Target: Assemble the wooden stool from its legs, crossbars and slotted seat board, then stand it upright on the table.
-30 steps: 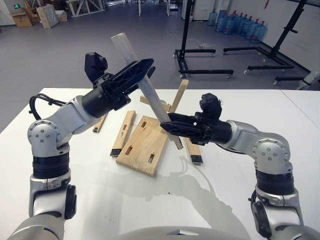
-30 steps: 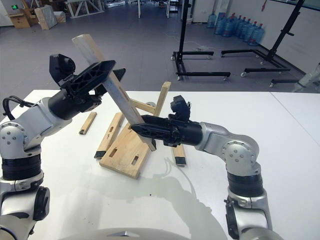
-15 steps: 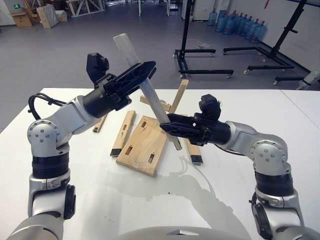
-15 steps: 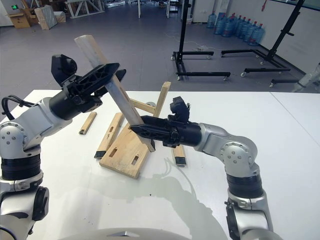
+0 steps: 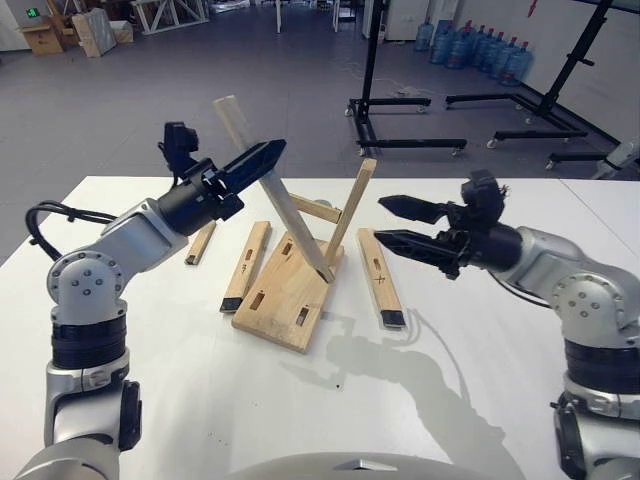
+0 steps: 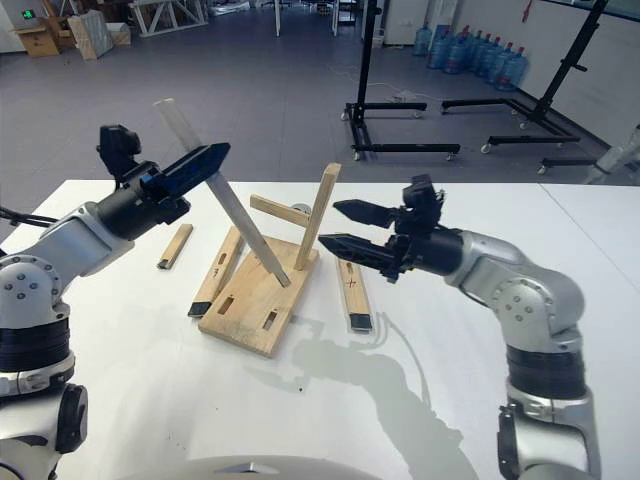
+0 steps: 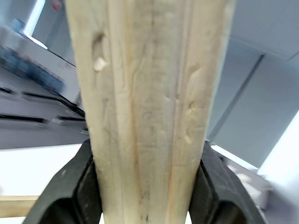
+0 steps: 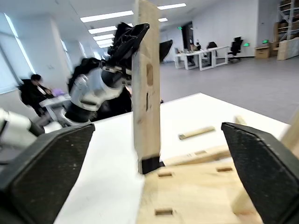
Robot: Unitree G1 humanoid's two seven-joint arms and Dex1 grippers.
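**Left gripper [image 5: 250, 168] clamps a stool leg [image 5: 290, 222] slanting over the seat board [image 5: 285, 300].**
Its long axis climbs from above the board toward the robot's left. The left wrist view shows fingers [image 7: 79, 186] pressing both sides; the right wrist view, the black-capped foot [image 8: 150, 164]. Right of the board, the right gripper [image 5: 380, 220] gapes wide.

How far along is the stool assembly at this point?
Done: one leg stands up from the seat board, a crossbar jutting from it. In hand: the left gripper holds a second leg tilted, its lower end above the board; the right gripper is open, holding nothing. Left: two legs and a short crossbar lie loose on the table; stool not standing.
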